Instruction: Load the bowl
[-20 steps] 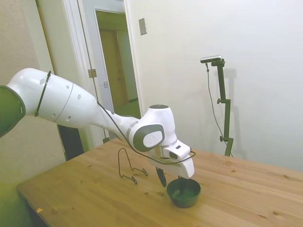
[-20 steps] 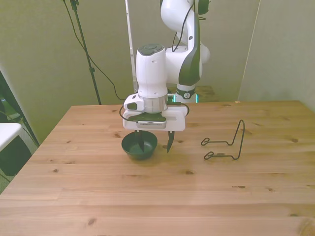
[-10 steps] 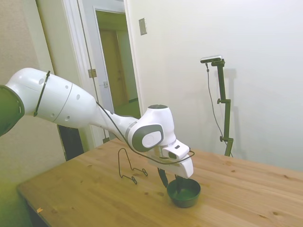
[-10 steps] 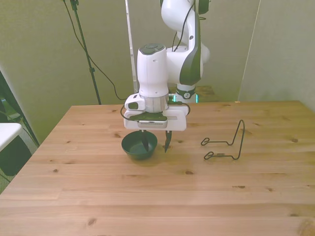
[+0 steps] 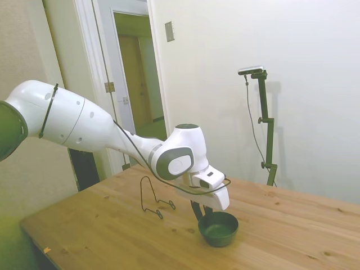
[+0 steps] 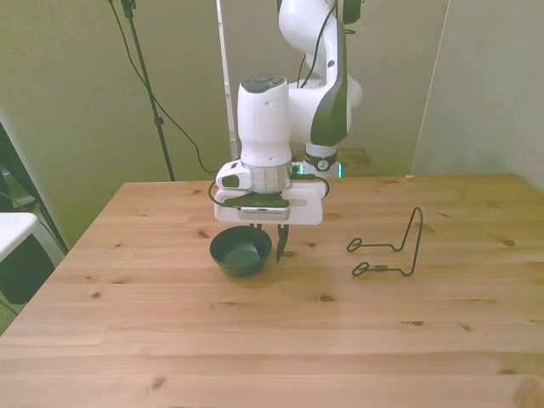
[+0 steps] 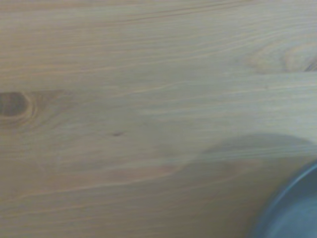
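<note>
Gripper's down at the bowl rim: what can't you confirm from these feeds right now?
- Side view: gripper fingertips hidden behind the bowl rim.
- Front view: contact between fingers and rim too small to judge.
- Wrist view: blurred; bowl cut off at the corner.

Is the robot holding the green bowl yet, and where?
Not yet: the gripper is still closing on the bowl at its rim, on the front view's right, one finger inside and one outside.
</note>
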{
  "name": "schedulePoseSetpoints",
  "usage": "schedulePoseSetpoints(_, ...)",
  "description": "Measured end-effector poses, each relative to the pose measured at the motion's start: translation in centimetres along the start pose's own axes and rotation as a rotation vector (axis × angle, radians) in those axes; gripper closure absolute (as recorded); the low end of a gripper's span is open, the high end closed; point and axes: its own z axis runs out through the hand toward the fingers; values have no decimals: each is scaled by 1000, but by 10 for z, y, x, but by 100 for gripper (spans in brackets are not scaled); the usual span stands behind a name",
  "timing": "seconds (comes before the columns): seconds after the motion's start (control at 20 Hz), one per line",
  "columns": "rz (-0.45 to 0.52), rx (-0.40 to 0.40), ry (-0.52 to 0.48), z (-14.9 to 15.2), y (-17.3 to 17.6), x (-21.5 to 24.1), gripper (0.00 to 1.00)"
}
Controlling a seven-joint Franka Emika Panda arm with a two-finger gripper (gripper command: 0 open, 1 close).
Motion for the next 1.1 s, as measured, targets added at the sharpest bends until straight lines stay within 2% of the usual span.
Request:
schedulePoseSetpoints(0.55, 22, 38, -3, -12, -4, -1, 100)
schedulePoseSetpoints(0.8, 20, 119, -82, -43, -14, -24, 100)
schedulePoseSetpoints(1.0, 19, 165, -102, -78, -11, -38, 100)
schedulePoseSetpoints(1.1, 14, 218, -147, -95, -11, -47, 100)
